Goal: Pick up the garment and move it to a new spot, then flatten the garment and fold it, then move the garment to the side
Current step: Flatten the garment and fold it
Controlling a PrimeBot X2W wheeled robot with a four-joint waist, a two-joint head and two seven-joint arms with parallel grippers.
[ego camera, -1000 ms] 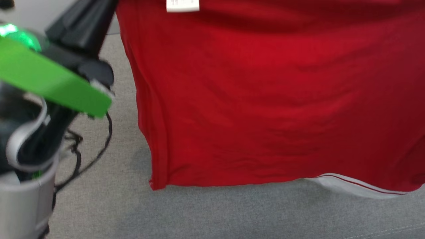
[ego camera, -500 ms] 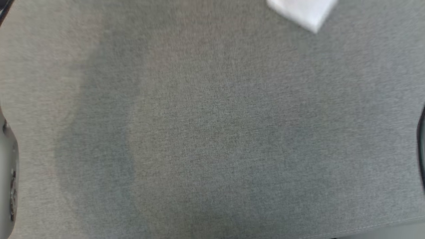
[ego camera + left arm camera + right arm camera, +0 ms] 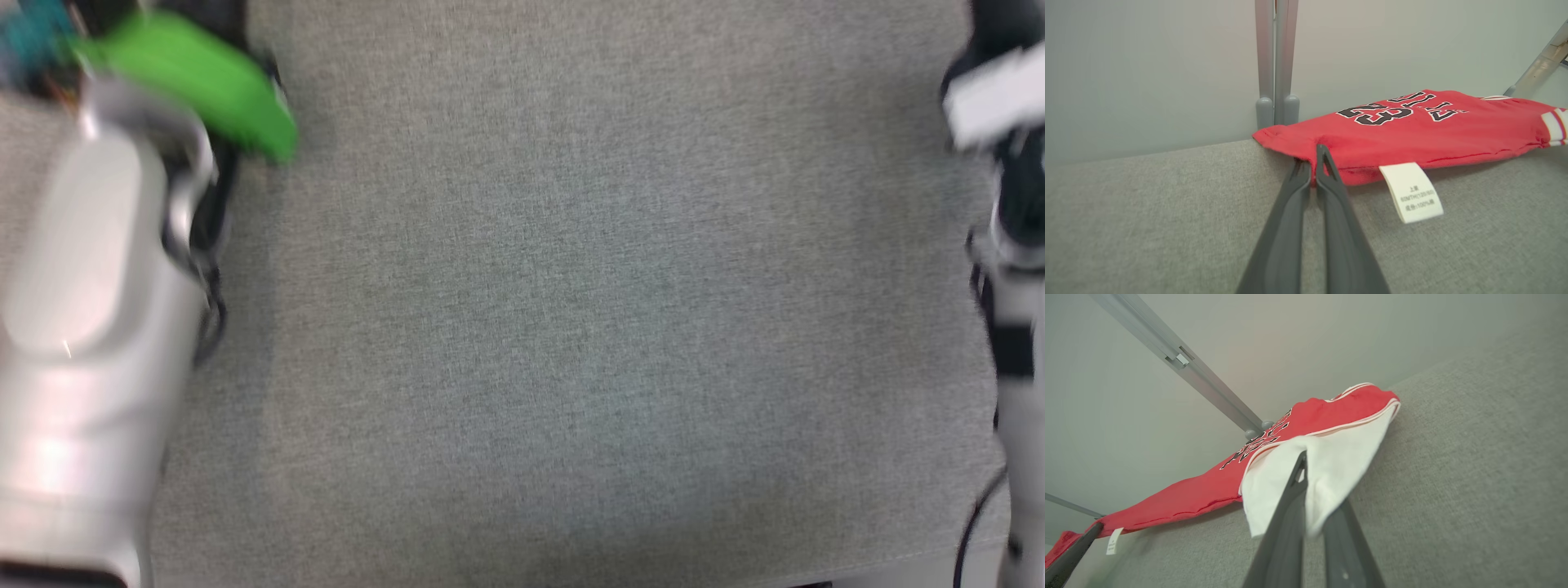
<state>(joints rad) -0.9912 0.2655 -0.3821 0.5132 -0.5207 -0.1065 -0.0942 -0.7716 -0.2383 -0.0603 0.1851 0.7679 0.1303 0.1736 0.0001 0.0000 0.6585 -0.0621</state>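
The garment [image 3: 1412, 130] is a red jersey with black-and-white lettering and a white care label [image 3: 1412, 192]. It lies stretched along the far side of the grey fabric surface [image 3: 571, 327], against the pale wall. My left gripper [image 3: 1314, 165] is shut on its red hem beside the label. My right gripper [image 3: 1302, 465] is shut on a white part of the garment [image 3: 1331, 465] at the other end. In the right wrist view the left gripper's fingers [image 3: 1069, 555] show at the lower left. The head view has my pale left forearm [image 3: 90, 286] and my right arm [image 3: 1008, 245] at its sides.
Two upright metal posts [image 3: 1276, 61] stand at the wall behind the garment's left end. A slanted metal rail [image 3: 1180, 363] runs down behind its right part. The surface's front edge [image 3: 898, 559] crosses the head view's lower right. Dark cables hang by both arms.
The head camera has swung: the red garment filled its view a second ago and is now out of it, and both arms have come into its sides. Both grips stay shut.
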